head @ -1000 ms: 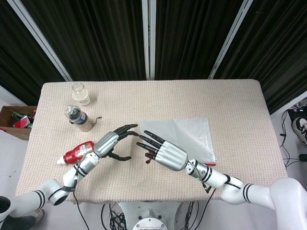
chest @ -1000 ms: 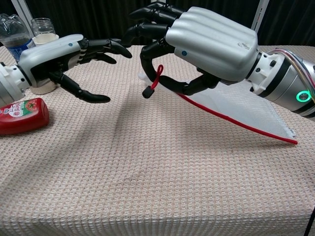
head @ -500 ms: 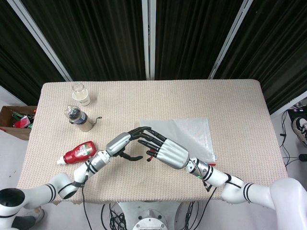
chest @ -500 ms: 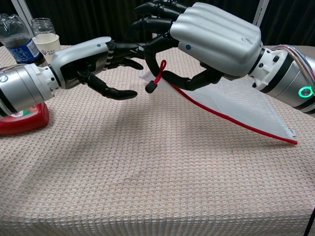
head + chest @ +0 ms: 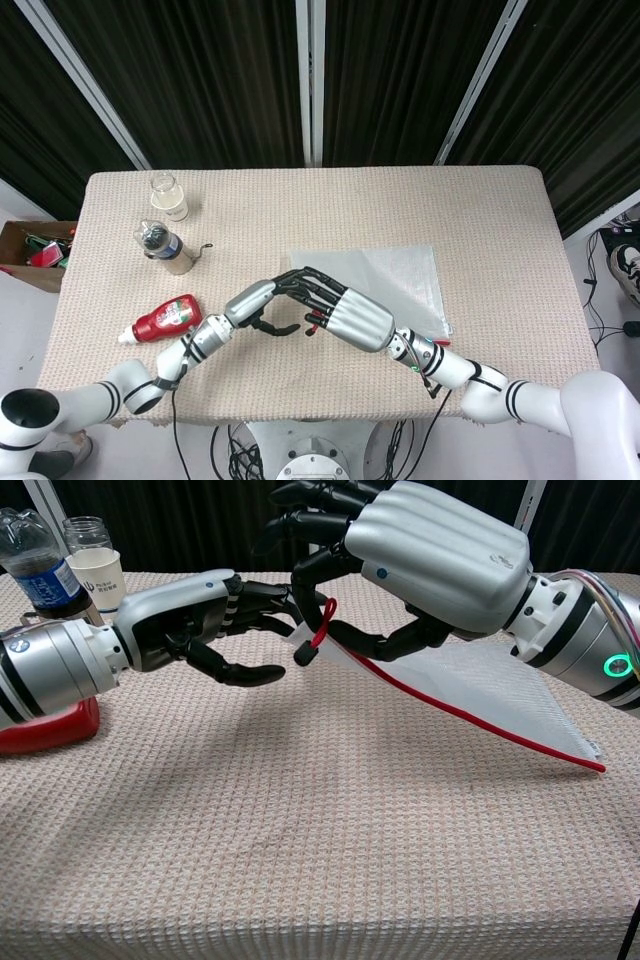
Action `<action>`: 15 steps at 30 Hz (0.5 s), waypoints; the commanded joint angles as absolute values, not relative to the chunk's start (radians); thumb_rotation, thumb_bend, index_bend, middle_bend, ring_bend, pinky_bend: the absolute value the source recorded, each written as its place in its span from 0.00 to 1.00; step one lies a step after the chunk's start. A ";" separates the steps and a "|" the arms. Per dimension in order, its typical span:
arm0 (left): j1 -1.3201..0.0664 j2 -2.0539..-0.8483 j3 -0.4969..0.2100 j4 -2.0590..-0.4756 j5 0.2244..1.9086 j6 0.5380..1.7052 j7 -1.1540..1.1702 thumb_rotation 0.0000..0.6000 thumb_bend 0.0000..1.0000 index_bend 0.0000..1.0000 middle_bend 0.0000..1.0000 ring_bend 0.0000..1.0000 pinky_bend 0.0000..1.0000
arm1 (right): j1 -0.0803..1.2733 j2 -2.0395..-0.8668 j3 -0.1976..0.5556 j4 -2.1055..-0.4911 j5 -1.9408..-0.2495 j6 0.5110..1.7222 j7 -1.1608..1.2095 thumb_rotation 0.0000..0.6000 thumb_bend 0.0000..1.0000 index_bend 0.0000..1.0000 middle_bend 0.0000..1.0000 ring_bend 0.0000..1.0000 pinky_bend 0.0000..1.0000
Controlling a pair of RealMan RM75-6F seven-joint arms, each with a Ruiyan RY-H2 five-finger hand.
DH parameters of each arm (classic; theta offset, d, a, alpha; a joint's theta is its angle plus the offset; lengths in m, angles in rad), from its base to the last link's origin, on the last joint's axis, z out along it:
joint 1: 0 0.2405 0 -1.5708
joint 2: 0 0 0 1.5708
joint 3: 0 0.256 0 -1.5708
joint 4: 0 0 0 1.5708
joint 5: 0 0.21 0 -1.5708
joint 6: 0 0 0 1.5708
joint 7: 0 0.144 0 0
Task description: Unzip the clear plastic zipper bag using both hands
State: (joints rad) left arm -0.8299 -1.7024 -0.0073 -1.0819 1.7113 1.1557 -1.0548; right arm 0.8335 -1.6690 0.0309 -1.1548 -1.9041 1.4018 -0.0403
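Observation:
The clear zipper bag lies on the table's right half, its red zipper edge along the near side. My right hand pinches that edge at the left corner and holds it lifted off the cloth. A red pull loop dangles just under its fingers. My left hand reaches in from the left with its fingers at the bag's raised corner and its thumb spread apart below, holding nothing. From the head view the left hand and the right hand meet fingertip to fingertip.
A red ketchup bottle lies by my left forearm. Further back on the left stand a water bottle, a paper cup and a glass jar. A cardboard box sits off the table's left edge.
My left hand has moved right, from apart to right up against the bag's raised corner. The right hand has kept its hold and lifted the corner slightly.

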 commanded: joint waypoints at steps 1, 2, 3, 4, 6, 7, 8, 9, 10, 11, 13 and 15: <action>-0.831 -1.711 -0.006 -1.076 1.710 1.166 -1.053 1.00 0.31 0.38 0.09 0.06 0.14 | 0.833 -1.669 0.032 -1.155 -1.901 1.401 -0.039 1.00 0.60 1.00 0.16 0.00 0.00; -0.831 -1.714 -0.004 -1.074 1.709 1.168 -1.050 1.00 0.32 0.39 0.09 0.06 0.13 | 0.833 -1.669 0.033 -1.155 -1.900 1.401 -0.039 1.00 0.60 1.00 0.16 0.00 0.00; -0.832 -1.715 -0.002 -1.073 1.709 1.168 -1.048 1.00 0.32 0.39 0.09 0.06 0.13 | 0.833 -1.669 0.033 -1.156 -1.899 1.402 -0.039 1.00 0.60 1.00 0.16 0.00 0.00; -0.833 -1.717 -0.001 -1.072 1.709 1.168 -1.047 1.00 0.32 0.39 0.10 0.06 0.14 | 0.833 -1.669 0.034 -1.156 -1.897 1.401 -0.038 1.00 0.60 1.00 0.16 0.00 0.00; -0.835 -1.722 0.002 -1.071 1.707 1.167 -1.044 1.00 0.32 0.40 0.10 0.06 0.14 | 0.834 -1.669 0.036 -1.157 -1.895 1.398 -0.038 1.00 0.60 1.00 0.16 0.00 0.00; -0.836 -1.723 0.003 -1.071 1.706 1.166 -1.045 1.00 0.32 0.41 0.10 0.06 0.14 | 0.835 -1.669 0.036 -1.158 -1.894 1.397 -0.038 1.00 0.60 1.00 0.16 0.00 0.00; -0.837 -1.725 0.003 -1.072 1.705 1.167 -1.046 1.00 0.32 0.41 0.10 0.06 0.14 | 0.835 -1.670 0.037 -1.158 -1.893 1.397 -0.039 1.00 0.60 1.00 0.16 0.00 0.00; -0.838 -1.726 0.003 -1.074 1.705 1.168 -1.045 1.00 0.32 0.41 0.10 0.06 0.13 | 0.836 -1.670 0.038 -1.158 -1.893 1.396 -0.039 1.00 0.60 1.00 0.16 0.00 0.00; -0.840 -1.727 0.004 -1.075 1.705 1.168 -1.044 1.00 0.31 0.41 0.10 0.06 0.14 | 0.837 -1.670 0.038 -1.158 -1.893 1.395 -0.037 1.00 0.60 1.00 0.16 0.00 0.00; -0.841 -1.727 0.005 -1.076 1.705 1.168 -1.043 1.00 0.31 0.41 0.10 0.06 0.13 | 0.838 -1.671 0.038 -1.158 -1.893 1.396 -0.037 1.00 0.60 1.00 0.16 0.00 0.00; -0.845 -1.728 0.006 -1.079 1.705 1.168 -1.042 1.00 0.31 0.41 0.10 0.06 0.13 | 0.838 -1.673 0.039 -1.157 -1.892 1.395 -0.038 1.00 0.60 1.00 0.16 0.00 0.00; -0.848 -1.728 0.007 -1.083 1.705 1.167 -1.044 1.00 0.31 0.41 0.10 0.06 0.14 | 0.838 -1.674 0.039 -1.157 -1.891 1.395 -0.039 1.00 0.60 1.00 0.16 0.00 0.00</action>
State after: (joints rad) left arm -0.8480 -1.7282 0.0065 -1.0824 1.7049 1.1670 -1.0434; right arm 0.8385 -1.6736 0.0390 -1.1566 -1.8914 1.3953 -0.0390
